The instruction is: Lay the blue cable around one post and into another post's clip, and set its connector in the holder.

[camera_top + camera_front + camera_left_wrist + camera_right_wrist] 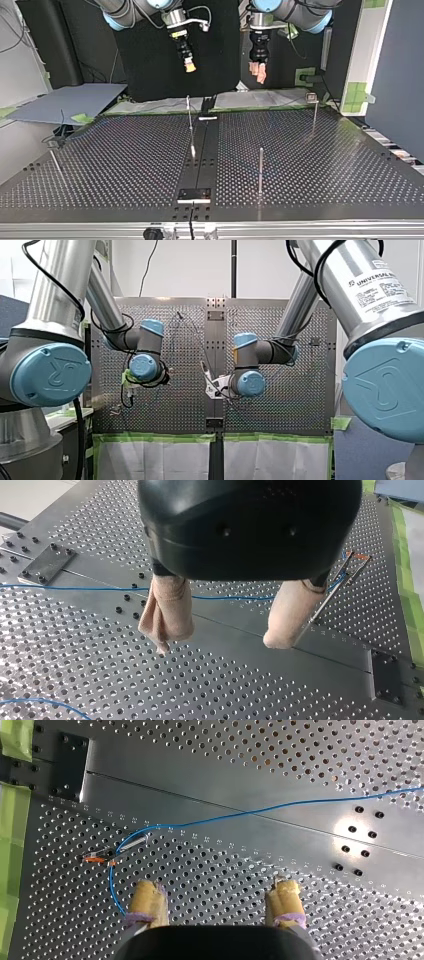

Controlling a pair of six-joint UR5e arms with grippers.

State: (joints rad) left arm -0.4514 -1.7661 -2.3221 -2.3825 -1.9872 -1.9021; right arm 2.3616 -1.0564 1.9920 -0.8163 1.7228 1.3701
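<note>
The thin blue cable (pixel 260 811) lies loose on the perforated plate. It runs to a slim post with an orange-tipped clip (pixel 105 857) and curves back past one yellow pad (pixel 147 902). My right gripper (pixel 215 887) hovers open above the plate, nothing between its fingers. My left gripper (pixel 220 642) is open too, with beige pads (pixel 167 615) and empty. The cable (pixel 225 598) crosses the plate under it, and the clip post (pixel 350 565) stands beside it. In the top view both grippers, left (pixel 259 71) and right (pixel 189 65), hang high over the far edge.
Several thin posts rise from the table in the top view: one near the middle (pixel 190 120), one nearer the camera (pixel 260 170), one at the far right with a small head (pixel 314 112). A black plate (pixel 195 195) sits at the near edge. Green tape (pixel 12 815) lines the border.
</note>
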